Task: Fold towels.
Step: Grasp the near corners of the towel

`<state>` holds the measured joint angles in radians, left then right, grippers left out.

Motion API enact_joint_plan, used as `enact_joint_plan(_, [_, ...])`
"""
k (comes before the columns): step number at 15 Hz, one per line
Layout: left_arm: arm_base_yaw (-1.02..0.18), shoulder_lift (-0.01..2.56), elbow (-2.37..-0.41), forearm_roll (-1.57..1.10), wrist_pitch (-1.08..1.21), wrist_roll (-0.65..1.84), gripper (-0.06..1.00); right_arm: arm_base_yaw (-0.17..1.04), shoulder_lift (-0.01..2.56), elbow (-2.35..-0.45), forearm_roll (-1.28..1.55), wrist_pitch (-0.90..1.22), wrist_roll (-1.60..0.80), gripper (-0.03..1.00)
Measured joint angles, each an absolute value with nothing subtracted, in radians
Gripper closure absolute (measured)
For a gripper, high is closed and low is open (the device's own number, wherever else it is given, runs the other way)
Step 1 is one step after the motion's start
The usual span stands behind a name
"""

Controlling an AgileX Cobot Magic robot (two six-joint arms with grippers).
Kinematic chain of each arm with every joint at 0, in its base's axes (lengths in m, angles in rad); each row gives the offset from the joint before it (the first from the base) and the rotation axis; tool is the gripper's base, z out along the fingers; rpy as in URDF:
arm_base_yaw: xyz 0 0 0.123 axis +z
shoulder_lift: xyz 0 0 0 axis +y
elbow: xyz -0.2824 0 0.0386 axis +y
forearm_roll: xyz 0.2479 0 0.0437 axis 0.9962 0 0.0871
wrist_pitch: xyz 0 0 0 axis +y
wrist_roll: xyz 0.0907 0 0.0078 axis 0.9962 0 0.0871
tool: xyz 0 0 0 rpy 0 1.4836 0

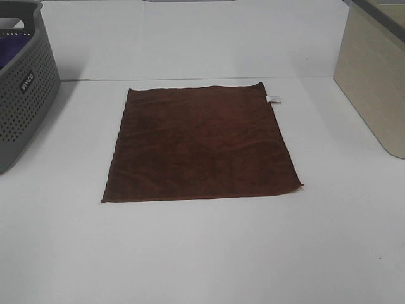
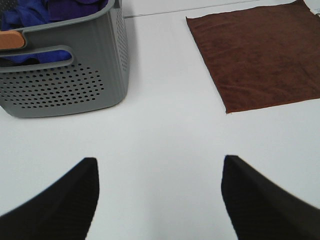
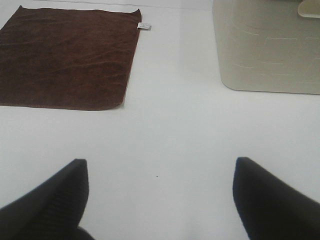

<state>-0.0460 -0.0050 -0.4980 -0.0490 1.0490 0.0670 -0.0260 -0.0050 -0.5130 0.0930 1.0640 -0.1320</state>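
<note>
Tabletop (image 1: 202,266), white, is left mostly bare. Beige bin (image 1: 373,88) is set at the right edge and grey perforated basket (image 1: 25,88) at the left. Blue cloths (image 2: 30,12) are piled in the basket, probably as supply, judging from the layout alone. Dark reddish-brown towel (image 1: 199,145) is laid flat and fully open mid-table, well apart from both containers, so every edge can be reached. No fold has been made yet. Left gripper (image 2: 160,200) and right gripper (image 3: 160,200) are held over bare table, each on its own side and short of the towel's near corners. Both sets of fingers are spread wide, with nothing pinched. White tag (image 1: 273,98) is seen at the towel's far right corner.
</note>
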Motion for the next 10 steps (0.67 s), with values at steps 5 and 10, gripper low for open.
enact_joint_plan(5, [-0.046, -0.005, -0.498, -0.049, 1.049, 0.067, 0.30, -0.026, -0.005, -0.513, 0.093, 1.064, -0.132, 0.20])
enact_joint_plan(10, [-0.046, -0.005, -0.498, -0.049, 1.049, 0.067, 0.30, -0.026, -0.005, -0.513, 0.093, 1.064, -0.132, 0.20])
